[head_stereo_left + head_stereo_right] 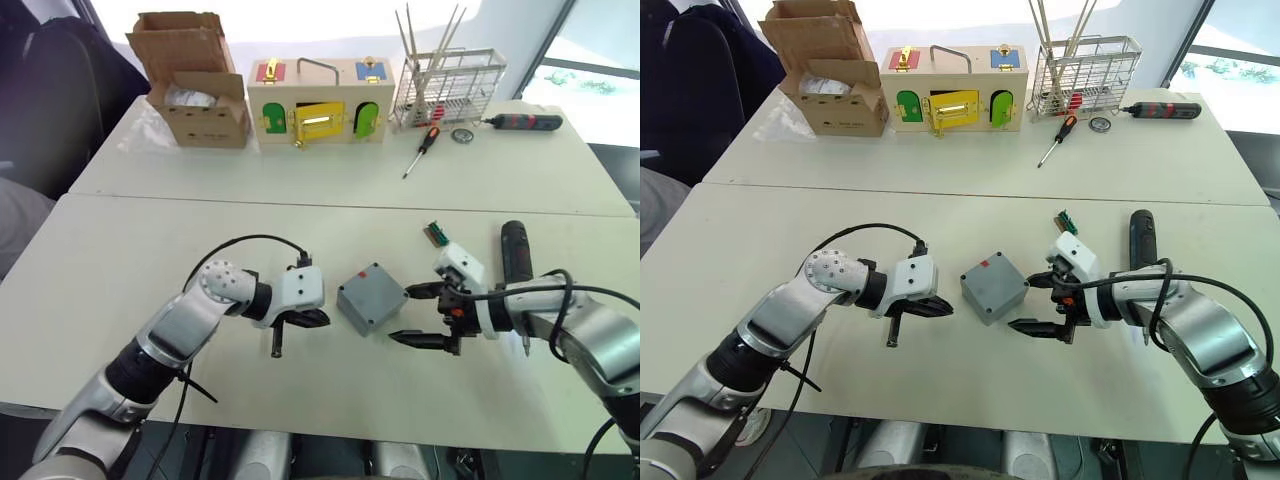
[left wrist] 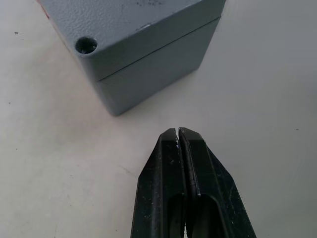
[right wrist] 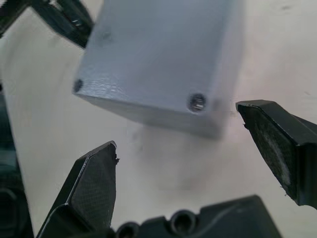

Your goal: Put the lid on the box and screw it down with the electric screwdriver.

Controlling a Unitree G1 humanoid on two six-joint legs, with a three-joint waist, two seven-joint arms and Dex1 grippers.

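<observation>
The box (image 1: 371, 297) sits on the near table (image 1: 120, 260), between the two grippers, with the lid (image 2: 124, 20) already seated on top; a seam line between lid and body shows in the left wrist view, along with a corner screw hole. A small red mark is visible on the box's far side. The left gripper (image 1: 318, 318) rests just beside the box on the robot's left, fingers pressed together with nothing between them, not touching the box. The right gripper (image 1: 418, 315) is near the box on the robot's right, its fingers spread wide and holding nothing, with the box's corner lying ahead of the gap. The electric screwdriver (image 1: 516, 256) lies flat on the table beyond the right arm, untouched. On the far table stand a cardboard carton (image 1: 195, 85), a wooden box with coloured doors (image 1: 320, 100) and a wire rack (image 1: 448, 88), with a slim hand screwdriver (image 1: 421, 150) and a black tool with red bands (image 1: 525, 122) lying near the rack.
</observation>
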